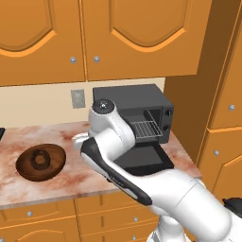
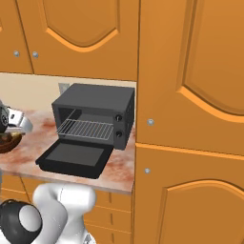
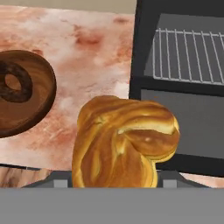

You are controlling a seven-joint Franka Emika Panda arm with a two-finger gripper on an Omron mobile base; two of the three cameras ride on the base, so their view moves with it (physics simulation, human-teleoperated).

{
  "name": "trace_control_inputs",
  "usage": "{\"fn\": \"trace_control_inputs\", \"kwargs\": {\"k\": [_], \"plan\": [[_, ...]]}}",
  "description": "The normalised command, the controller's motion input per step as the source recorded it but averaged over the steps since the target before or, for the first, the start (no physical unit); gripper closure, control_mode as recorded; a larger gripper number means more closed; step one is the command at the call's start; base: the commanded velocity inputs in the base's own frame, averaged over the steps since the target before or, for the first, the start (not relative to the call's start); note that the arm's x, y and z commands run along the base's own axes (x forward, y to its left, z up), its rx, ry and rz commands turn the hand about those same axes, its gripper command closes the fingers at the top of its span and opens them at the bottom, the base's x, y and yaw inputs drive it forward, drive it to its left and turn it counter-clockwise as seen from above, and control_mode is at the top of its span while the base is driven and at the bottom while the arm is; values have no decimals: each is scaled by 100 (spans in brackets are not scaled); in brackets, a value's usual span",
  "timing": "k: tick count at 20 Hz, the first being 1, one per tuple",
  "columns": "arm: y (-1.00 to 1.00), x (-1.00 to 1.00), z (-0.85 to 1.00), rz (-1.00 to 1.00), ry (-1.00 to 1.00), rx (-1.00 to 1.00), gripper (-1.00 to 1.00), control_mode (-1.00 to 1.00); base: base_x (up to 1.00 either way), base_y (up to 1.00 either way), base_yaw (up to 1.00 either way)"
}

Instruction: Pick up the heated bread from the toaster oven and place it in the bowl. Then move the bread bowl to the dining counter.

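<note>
Golden-orange, glossy and twisted, the heated bread (image 3: pixel 124 142) is large in the hand view, at the lower middle, between the fingers of the tool, which are closed on its sides and hold it up above the bench. Under the bread lies the pinkish marbled stone bench (image 3: pixel 87 57), and the bread touches neither the bench nor the bowl. To the left of the bread stands the wide shallow dark brown wooden bowl (image 1: pixel 40 161) with a dark ring-shaped donut lying in it; it rests on the bench, near the bread but apart from it. To the right is the dark grey boxy toaster oven (image 1: pixel 137 106), with its door (image 1: pixel 142 158) dropped down flat toward the near side and its wire rack (image 2: pixel 86 128) bare. Two small knobs (image 2: pixel 118 126) sit on the right side of the oven front. Orange wooden cabinets (image 1: pixel 118 33) hang above the bench, and a grey wall outlet (image 1: pixel 78 98) is on the cream wall left of the oven.
</note>
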Motion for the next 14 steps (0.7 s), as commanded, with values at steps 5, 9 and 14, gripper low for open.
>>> {"fn": "trace_control_inputs", "kwargs": {"k": [5, 9, 14], "plan": [[83, 12, -22, 16, 19, -11, 100, -100, 0, 0, 0], [78, 11, -54, 16, 6, 0, 100, -100, 0, 0, 0], [71, 35, -48, 6, -2, 0, 100, -100, 0, 0, 0]]}}
